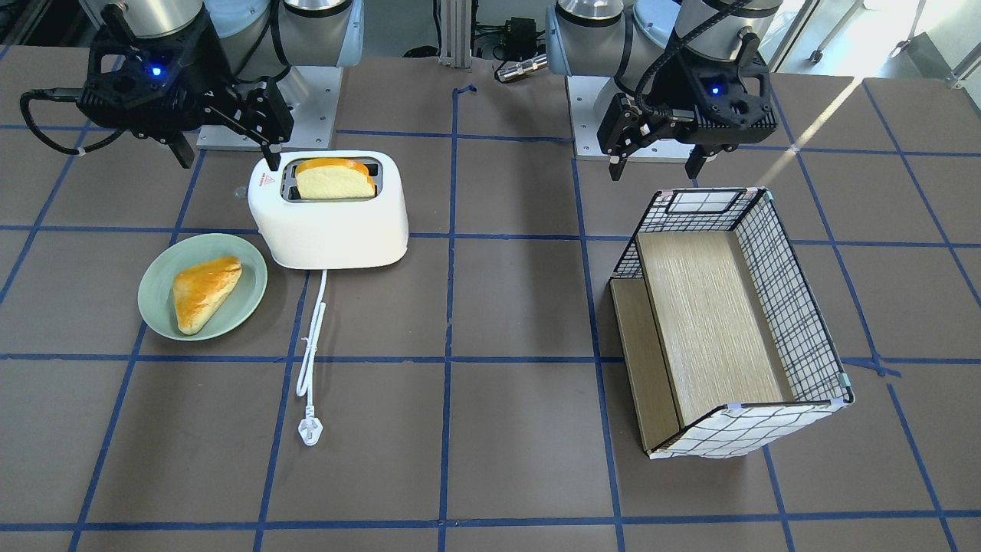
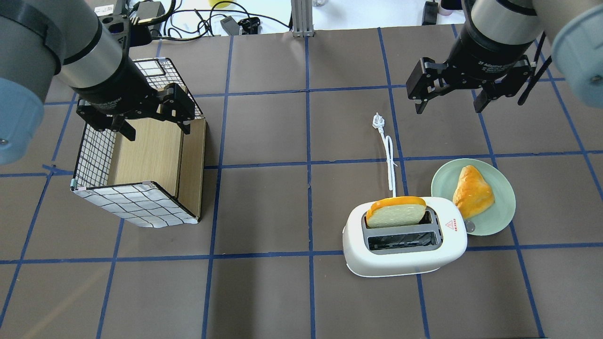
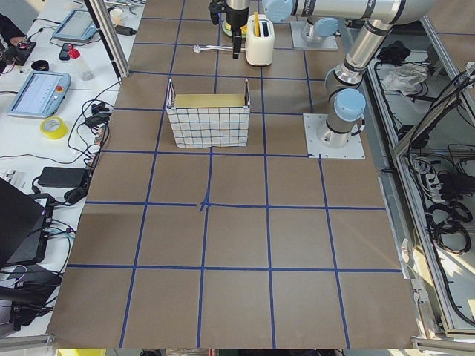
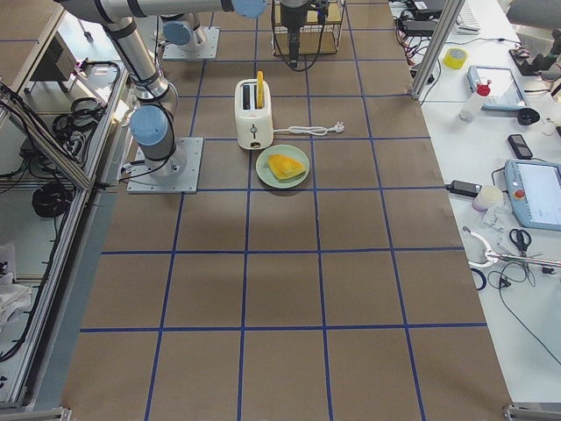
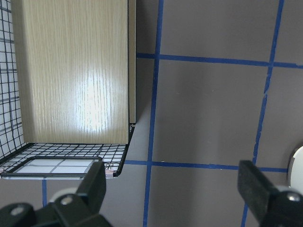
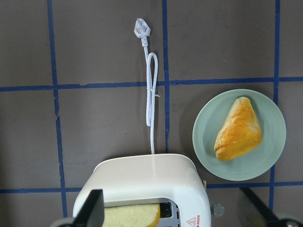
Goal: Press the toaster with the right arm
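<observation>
Toaster is standing beside the green plate, bread slice in one slot. I am reading the right gripper as spread wide, empty; only the right-side view is showing the toaster's end panel.

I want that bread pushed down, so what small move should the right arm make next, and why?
Probably draw the open right claw back toward the robot until it hangs over the small knob on the toaster end nearest the plate. It hovers beyond the toaster, touching nothing.
</observation>
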`<action>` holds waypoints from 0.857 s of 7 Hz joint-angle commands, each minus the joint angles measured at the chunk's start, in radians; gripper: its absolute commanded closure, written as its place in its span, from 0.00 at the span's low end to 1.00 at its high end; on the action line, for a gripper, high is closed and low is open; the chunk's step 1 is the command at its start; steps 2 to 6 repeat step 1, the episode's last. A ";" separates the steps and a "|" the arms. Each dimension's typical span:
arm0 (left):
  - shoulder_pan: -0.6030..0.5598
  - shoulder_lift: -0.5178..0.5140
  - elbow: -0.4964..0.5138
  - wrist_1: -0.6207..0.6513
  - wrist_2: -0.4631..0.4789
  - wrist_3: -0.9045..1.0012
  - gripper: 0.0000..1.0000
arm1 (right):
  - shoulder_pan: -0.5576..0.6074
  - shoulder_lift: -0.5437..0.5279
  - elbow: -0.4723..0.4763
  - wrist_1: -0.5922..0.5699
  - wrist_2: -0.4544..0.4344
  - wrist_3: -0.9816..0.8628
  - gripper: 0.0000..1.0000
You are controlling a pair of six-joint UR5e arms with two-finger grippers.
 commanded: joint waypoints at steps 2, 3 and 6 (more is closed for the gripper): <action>0.000 0.000 -0.001 0.000 0.000 0.000 0.00 | 0.000 -0.002 0.002 0.002 -0.001 0.000 0.00; 0.000 0.000 -0.001 0.000 0.000 0.000 0.00 | 0.000 -0.002 0.002 0.002 -0.001 0.000 0.00; 0.000 0.000 -0.001 0.000 0.000 0.000 0.00 | 0.000 -0.002 0.002 0.002 -0.001 0.000 0.00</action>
